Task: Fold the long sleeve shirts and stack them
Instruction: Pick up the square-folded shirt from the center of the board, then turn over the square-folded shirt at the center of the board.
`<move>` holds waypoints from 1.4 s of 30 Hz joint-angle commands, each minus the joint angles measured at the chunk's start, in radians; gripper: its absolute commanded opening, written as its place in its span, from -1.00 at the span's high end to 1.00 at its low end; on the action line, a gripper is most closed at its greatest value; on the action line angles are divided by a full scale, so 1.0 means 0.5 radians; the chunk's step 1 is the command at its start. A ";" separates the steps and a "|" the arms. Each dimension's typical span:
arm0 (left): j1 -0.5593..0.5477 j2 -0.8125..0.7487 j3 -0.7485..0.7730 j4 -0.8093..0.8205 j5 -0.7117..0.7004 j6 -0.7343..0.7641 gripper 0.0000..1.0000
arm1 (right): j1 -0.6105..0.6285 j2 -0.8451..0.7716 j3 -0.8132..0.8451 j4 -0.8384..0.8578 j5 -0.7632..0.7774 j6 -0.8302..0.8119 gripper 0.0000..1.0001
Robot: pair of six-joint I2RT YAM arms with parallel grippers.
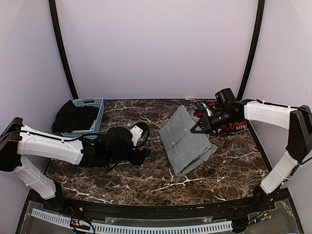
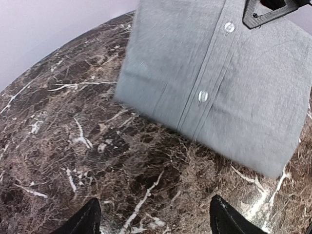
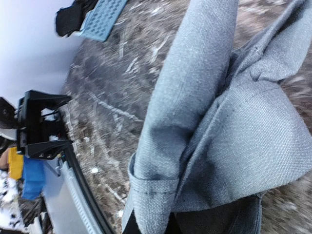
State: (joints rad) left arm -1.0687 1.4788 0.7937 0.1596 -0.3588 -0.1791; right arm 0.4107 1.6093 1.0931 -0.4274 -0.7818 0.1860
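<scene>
Dark brown, white-veined marble table [image 1: 146, 180]. Lifted above it at centre, a plain grey buttoned shirt [image 1: 185, 141], folded to a long rectangle, button placket up. Left rear: pale blue plastic basket [image 1: 92, 103] holding black cloth [image 1: 73, 117]. Right rear: red-and-black plaid shirt [image 1: 234, 127], bunched under the right arm. Right gripper [image 1: 196, 130] clenched on the grey shirt's right edge. Left gripper [image 2: 153, 222] spread wide, empty, over bare table just left of that shirt.

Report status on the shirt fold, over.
Left hand open, empty, low over table near grey shirt. Right hand shut on grey shirt's edge. Plaid shirt beyond right hand, unstacked. Basket far left, out of the way.
</scene>
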 commanded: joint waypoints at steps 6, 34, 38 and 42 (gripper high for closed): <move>0.211 -0.244 0.120 -0.404 -0.204 -0.127 -0.55 | -0.012 -0.339 0.655 -1.075 1.680 -0.012 1.00; 0.694 -0.262 0.145 -0.885 -0.216 -0.518 -0.59 | 1.446 1.153 1.760 -1.869 2.715 0.691 0.83; 0.775 -0.292 0.120 -0.901 -0.182 -0.510 -0.60 | 1.569 1.347 1.959 -1.868 2.630 0.690 0.55; 0.837 -0.303 0.098 -0.887 -0.154 -0.492 -0.61 | 1.673 1.450 2.056 -1.869 2.589 0.703 0.26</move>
State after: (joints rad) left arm -0.6769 1.3636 0.8642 -0.2604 -0.4541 -0.4194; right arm 1.2110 2.3009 2.0666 -1.3384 0.5392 0.5125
